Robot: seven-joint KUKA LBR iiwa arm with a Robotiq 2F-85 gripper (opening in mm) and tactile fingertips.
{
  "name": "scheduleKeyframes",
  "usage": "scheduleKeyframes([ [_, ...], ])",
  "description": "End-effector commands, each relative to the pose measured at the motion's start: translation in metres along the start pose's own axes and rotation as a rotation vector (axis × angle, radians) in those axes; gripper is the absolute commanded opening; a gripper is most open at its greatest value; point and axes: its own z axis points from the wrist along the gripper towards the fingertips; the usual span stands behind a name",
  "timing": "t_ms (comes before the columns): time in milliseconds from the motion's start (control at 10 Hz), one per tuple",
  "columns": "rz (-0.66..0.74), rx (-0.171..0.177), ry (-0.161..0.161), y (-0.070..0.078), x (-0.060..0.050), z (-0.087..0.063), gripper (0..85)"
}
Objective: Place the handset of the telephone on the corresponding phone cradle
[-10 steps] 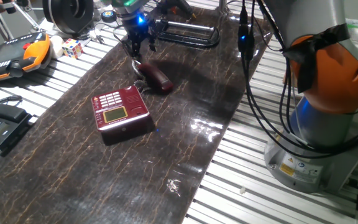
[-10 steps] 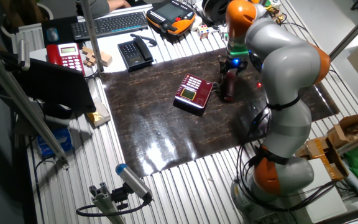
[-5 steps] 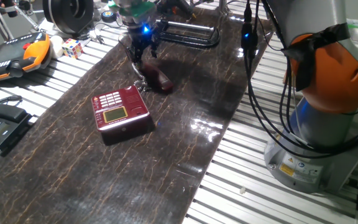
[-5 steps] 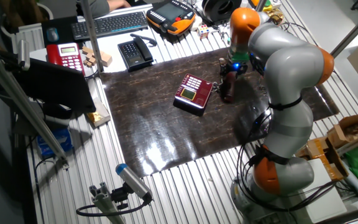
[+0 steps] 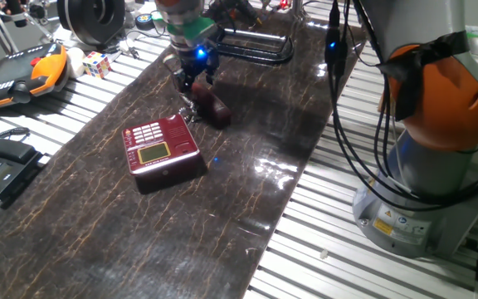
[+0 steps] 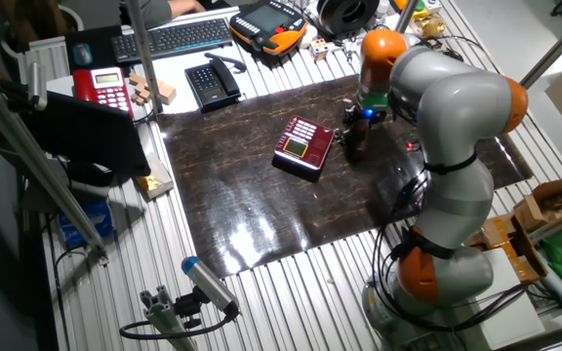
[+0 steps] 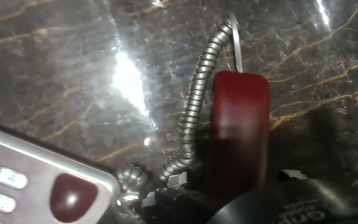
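Our pincer [image 5: 196, 81] hangs over the handset [image 5: 209, 103], lying at one o'clock from the telephone [image 5: 160, 146], cradle unfilled; it is open, gripping nothing.

Dark red handset [image 7: 240, 127], silver coiled cord [image 7: 197, 102].

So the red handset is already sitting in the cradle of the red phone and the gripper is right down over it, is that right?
Not quite. The handset is not in the cradle; it lies on the dark mat beside the red phone, joined to it by its coiled cord, as one fixed view shows. The rest holds: the gripper is right down over the handset.
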Motion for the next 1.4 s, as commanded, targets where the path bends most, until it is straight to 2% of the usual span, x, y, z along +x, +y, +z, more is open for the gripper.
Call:
scheduleKeyframes([
  [0, 0.0, -0.012, -0.003, -0.004, 0.002, 0.006, 73.7],
  [300, 0.018, -0.04, 0.006, -0.004, 0.002, 0.011, 74.0],
  [800, 0.061, -0.045, -0.01, 0.0, 0.002, 0.015, 70.0],
  [1200, 0.065, -0.06, -0.034, 0.001, 0.002, 0.027, 59.7],
  [1300, 0.054, -0.06, -0.031, 0.001, 0.002, 0.026, 53.3],
])
